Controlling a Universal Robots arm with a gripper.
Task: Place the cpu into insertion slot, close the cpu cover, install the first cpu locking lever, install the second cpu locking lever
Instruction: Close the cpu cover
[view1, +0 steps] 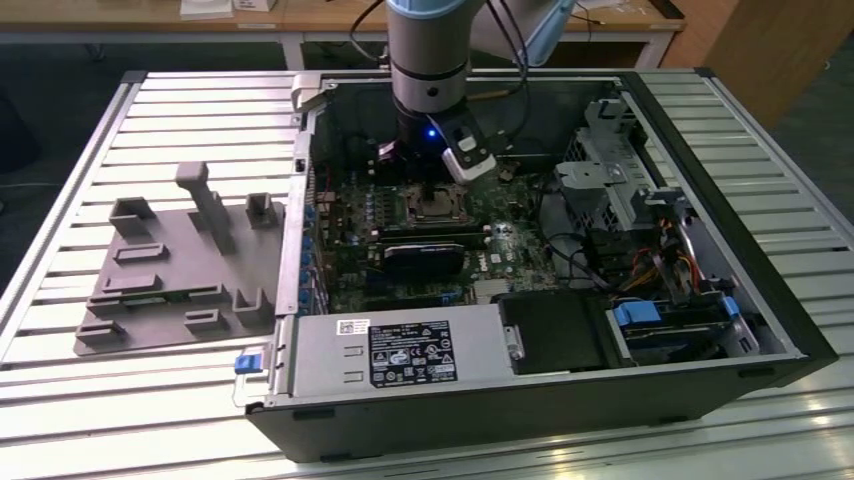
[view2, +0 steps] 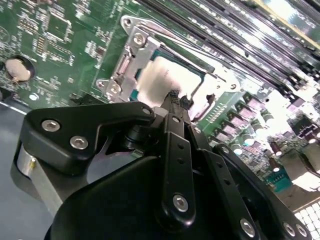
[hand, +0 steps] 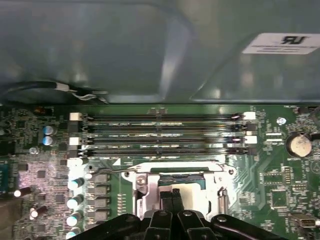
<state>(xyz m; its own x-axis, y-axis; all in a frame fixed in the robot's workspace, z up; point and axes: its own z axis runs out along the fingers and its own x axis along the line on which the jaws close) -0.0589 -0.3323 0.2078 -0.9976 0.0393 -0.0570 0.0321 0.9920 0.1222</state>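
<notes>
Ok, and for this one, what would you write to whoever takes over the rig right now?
Gripper: shut, holding nothing, tips at the cpu; contact unclear.
The cpu sits in the insertion slot; the cpu cover looks lowered around it.
Done: cpu placed, cover apparently closed.
Left, it seems: the levers. One locking lever lies along the socket edge; latched or not, I cannot tell.

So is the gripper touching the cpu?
Cannot tell. In the second wrist view the tips of the gripper sit in front of the cpu, hiding where they would meet. No contact or gap shows plainly.
</notes>
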